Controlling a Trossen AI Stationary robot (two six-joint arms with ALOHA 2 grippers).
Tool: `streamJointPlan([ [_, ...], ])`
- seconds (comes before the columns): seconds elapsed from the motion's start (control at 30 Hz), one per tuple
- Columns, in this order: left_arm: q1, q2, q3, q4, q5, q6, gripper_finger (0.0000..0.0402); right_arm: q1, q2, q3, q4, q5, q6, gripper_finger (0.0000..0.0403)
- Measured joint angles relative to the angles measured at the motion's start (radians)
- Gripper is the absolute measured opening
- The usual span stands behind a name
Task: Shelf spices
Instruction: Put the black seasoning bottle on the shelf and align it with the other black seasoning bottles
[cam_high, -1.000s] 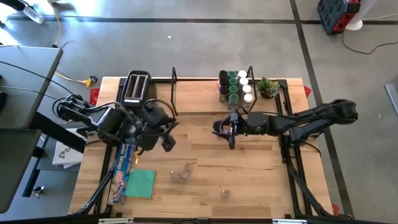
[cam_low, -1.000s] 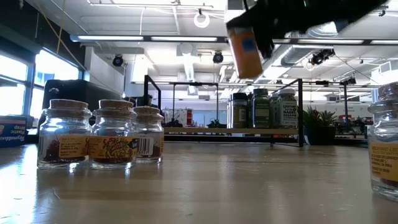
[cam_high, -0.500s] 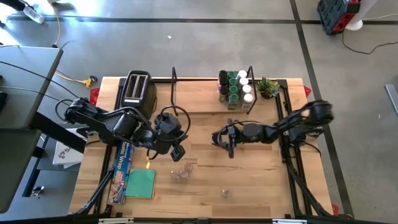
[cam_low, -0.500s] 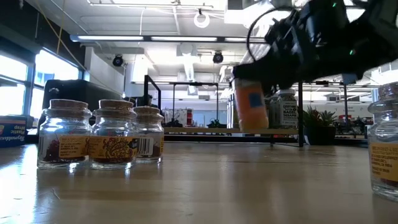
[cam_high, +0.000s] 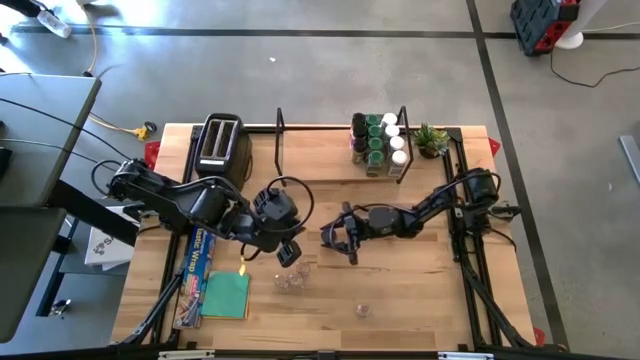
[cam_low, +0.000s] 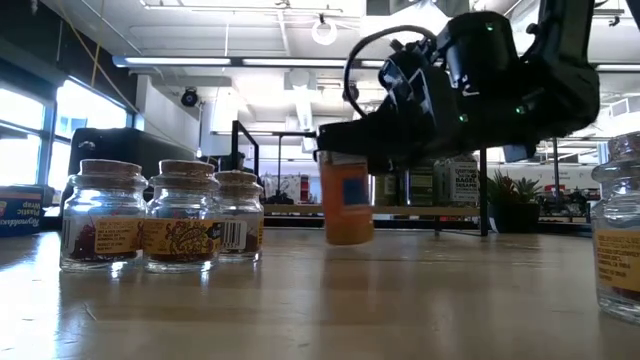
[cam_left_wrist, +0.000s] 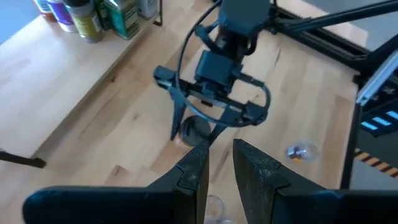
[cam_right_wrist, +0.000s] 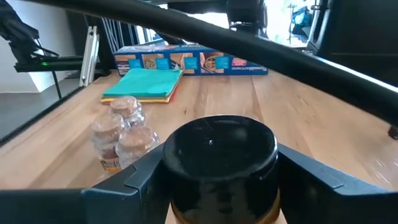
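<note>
My right gripper (cam_high: 342, 233) is over the middle of the table, shut on an orange spice jar (cam_low: 347, 205) with a dark lid. My left gripper (cam_high: 290, 248) hovers open by a narrow gap, just beyond three cork-topped glass jars (cam_high: 290, 279) that stand on the table, and it touches nothing. Another small jar (cam_high: 362, 310) stands near the front edge. The shelf (cam_high: 320, 160) sits at the far side of the table, with several green-, white- and dark-lidded jars (cam_high: 378, 142) standing at its right end. My right gripper pinches the orange jar at its dark lid (cam_right_wrist: 217, 152), one finger (cam_right_wrist: 140, 177) on each side. It comes from the table's right, nearly level. The jar hangs upright below the fingers, with its base (cam_low: 348, 238) low over the table; whether it touches the wood I cannot tell.
A black-and-silver toaster (cam_high: 220, 140) stands left of the shelf and a small potted plant (cam_high: 432, 140) right of it. A blue box (cam_high: 200, 262) and a teal pad (cam_high: 227, 295) lie at the near left. Bare wood lies between the shelf and the grippers.
My right gripper has carried the orange jar from in front of the shelf toward the table's left and near edge, and lowered it almost to the table. My left gripper has moved right and toward the near edge, ending beside the three cork-topped jars.
</note>
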Motion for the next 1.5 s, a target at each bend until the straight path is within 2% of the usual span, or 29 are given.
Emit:
streamJointPlan([
  [0.37,0.001,-0.001,0.000,0.038,0.009,-0.018,0.0070,-0.001,-0.028,0.061,-0.042,-0.013,-0.021,0.0234],
  [0.6,0.000,-0.001,0.000,0.038,0.067,-0.018,0.0070,-0.007,-0.087,0.125,-0.326,-0.015,-0.023,0.0234],
  [0.8,0.000,-0.001,0.000,0.037,0.080,-0.023,0.0070,-0.008,-0.135,0.190,-0.421,-0.072,-0.058,0.0234],
  [0.87,0.000,-0.001,0.000,0.037,0.080,-0.036,0.0070,-0.008,-0.176,0.238,-0.552,-0.078,-0.078,0.0234],
  [0.97,0.000,-0.001,0.000,0.037,0.080,-0.037,0.0070,-0.008,-0.213,0.338,-0.864,-0.090,-0.126,0.0234],
  [1.1,0.000,-0.001,0.000,0.037,0.080,-0.037,0.0070,-0.023,-0.224,0.544,-1.306,-0.149,-0.141,0.0234],
  [1.2,-0.002,-0.001,0.000,0.038,0.080,-0.043,0.0070,-0.029,-0.213,0.676,-1.552,-0.161,-0.179,0.0234],
  [1.37,-0.015,-0.002,0.000,0.036,0.080,-0.048,0.0070,-0.035,-0.203,0.784,-1.675,-0.160,-0.233,0.0244],
  [1.5,-0.030,-0.009,0.000,0.024,0.079,-0.082,0.0070,-0.035,-0.170,0.800,-1.701,-0.160,-0.215,0.0283],
])
